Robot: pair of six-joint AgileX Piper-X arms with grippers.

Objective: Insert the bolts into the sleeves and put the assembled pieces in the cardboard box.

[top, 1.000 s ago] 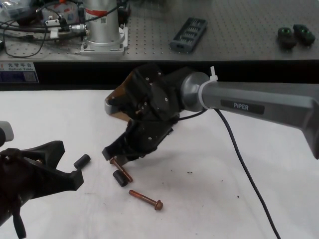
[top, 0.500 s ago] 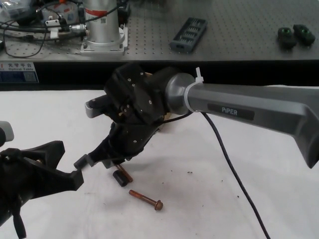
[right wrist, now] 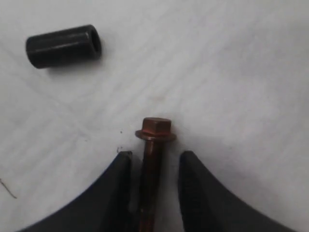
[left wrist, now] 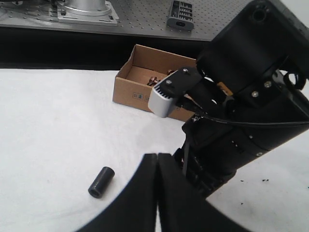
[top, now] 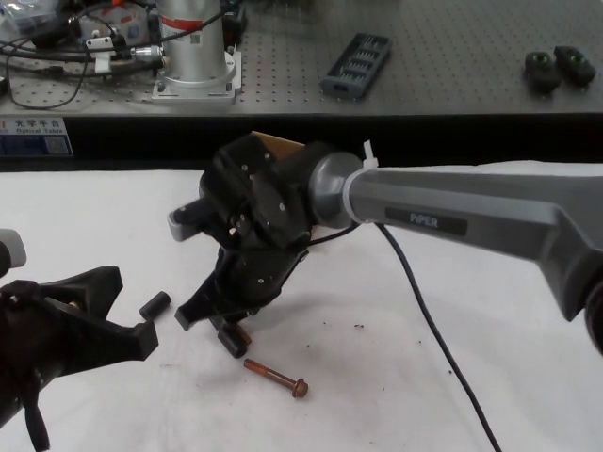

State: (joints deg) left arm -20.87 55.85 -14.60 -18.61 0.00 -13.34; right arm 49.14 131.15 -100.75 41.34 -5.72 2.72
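Bolt (right wrist: pixel 154 140) lies flat on the white cloth (right wrist: pixel 241 72), shaft btwn the fingers (right wrist: pixel 118 193) of my right gripper (right wrist: pixel 155 154), hex head poking out just past the tips. Fingers are parted a little, straddling the shaft w/ a sliver of cloth showing on one side, so nothing is clamped. A black sleeve (right wrist: pixel 63 46) lies on its side near the head, not touching it. In the high view it sits btwn my two grippers. A dark stub (top: pixel 230 342) right at my right fingertips is prob. a second sleeve, can't be sure. A second bolt (top: pixel 275 377) lies loose just beside that. My left gripper (left wrist: pixel 158 159) hangs well above the sleeve, fingers pressed together, holding nothing. Cardboard box (left wrist: pixel 133 94) stands open farther back, brownish bits inside.
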